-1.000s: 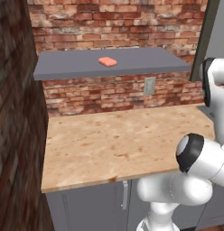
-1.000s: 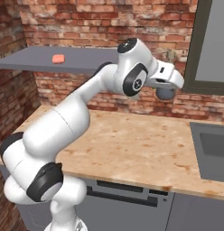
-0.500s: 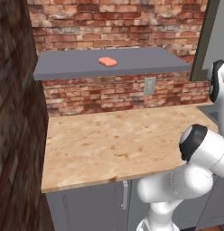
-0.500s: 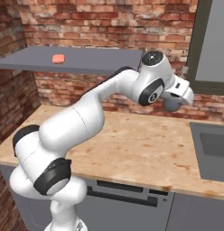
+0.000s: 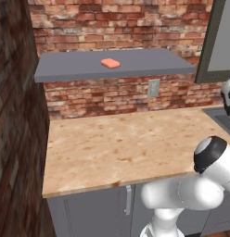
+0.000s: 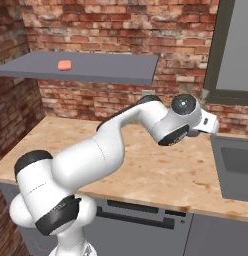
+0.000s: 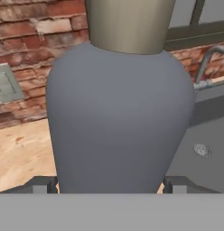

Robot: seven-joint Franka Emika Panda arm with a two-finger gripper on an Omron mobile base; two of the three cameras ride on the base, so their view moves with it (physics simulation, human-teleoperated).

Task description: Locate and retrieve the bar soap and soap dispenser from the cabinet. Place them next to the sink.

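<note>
The soap dispenser (image 7: 118, 113), a dark grey bottle with a beige pump neck, sits close up in the hand view. My gripper (image 7: 109, 182) is shut on it, one fingertip on each side of its base. In the right base view the gripper (image 6: 211, 124) hangs over the counter just left of the sink (image 6: 236, 167). The salmon-pink bar soap (image 5: 110, 63) (image 6: 64, 65) lies flat on the grey cabinet shelf (image 5: 144, 65) (image 6: 111, 68), far to the left of and above the gripper.
A wooden counter (image 5: 130, 143) (image 6: 146, 165) runs under the shelf, in front of a brick wall with a socket (image 5: 153, 88). The sink basin (image 7: 208, 149) and its curved faucet (image 7: 207, 63) lie behind the bottle. A grey window is above the sink.
The arm has swung right and down, carrying the soap dispenser from mid-counter height to the sink's left edge. The bar soap has stayed on the shelf.
</note>
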